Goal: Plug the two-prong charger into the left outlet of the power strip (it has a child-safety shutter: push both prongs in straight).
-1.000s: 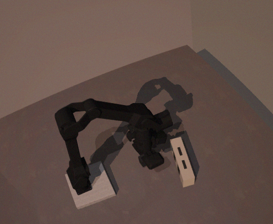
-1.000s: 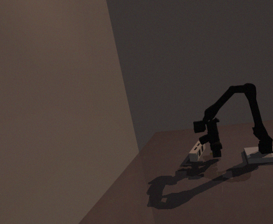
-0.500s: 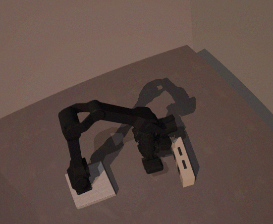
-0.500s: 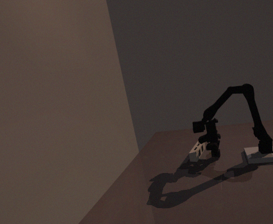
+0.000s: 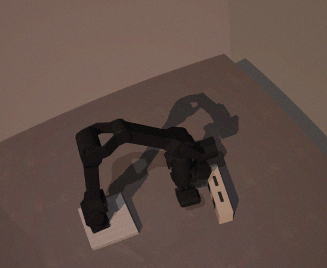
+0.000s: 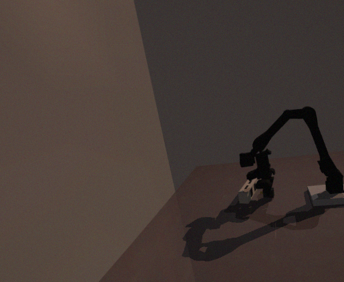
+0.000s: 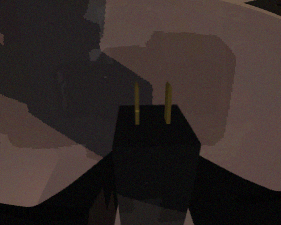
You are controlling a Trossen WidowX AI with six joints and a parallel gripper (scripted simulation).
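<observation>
The cream power strip stands on the table, with dark slots on its top and dark openings on the side facing the arm base. My gripper is shut on the black charger, low beside that side of the strip. Two brass prongs stick straight out of the charger, side by side and clear of anything in the wrist view. The strip's outlets are not recognisable in the wrist view. In the top view the arm hides the charger and covers the strip's far end.
The arm's pale base plate stands on the brown table, on the side that the strip's openings face. Dark arm shadows cross the table around the strip. Walls rise behind the table.
</observation>
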